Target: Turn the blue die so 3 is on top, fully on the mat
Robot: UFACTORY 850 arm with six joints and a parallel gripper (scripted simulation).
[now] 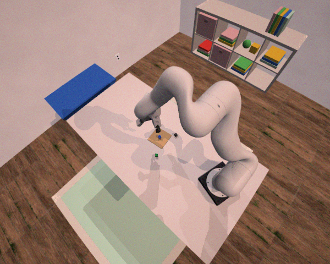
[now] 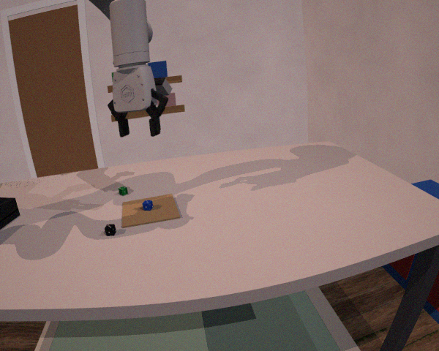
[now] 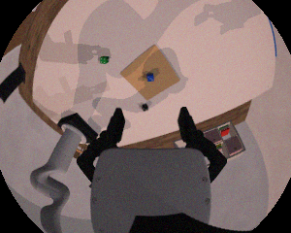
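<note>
The blue die [image 1: 159,137] [image 2: 147,205] [image 3: 149,77] lies flat on the tan mat [image 1: 163,141] [image 2: 162,213] [image 3: 164,84], well inside its edges. Its top face is too small to read. My gripper [image 2: 138,130] [image 3: 150,114] [image 1: 158,129] is open and empty. It hangs high above the table, over the mat's area. The green die [image 1: 157,155] [image 2: 123,190] [image 3: 105,60] lies on the table beside the mat. The black die [image 1: 175,135] [image 2: 110,229] [image 3: 145,108] lies on the table just off another side of the mat.
The arm's base [image 1: 216,184] stands at one end of the white table [image 2: 287,211]. A blue bench [image 1: 80,88] lies beside the far table edge. A shelf unit [image 1: 245,48] with coloured boxes stands in the room's corner.
</note>
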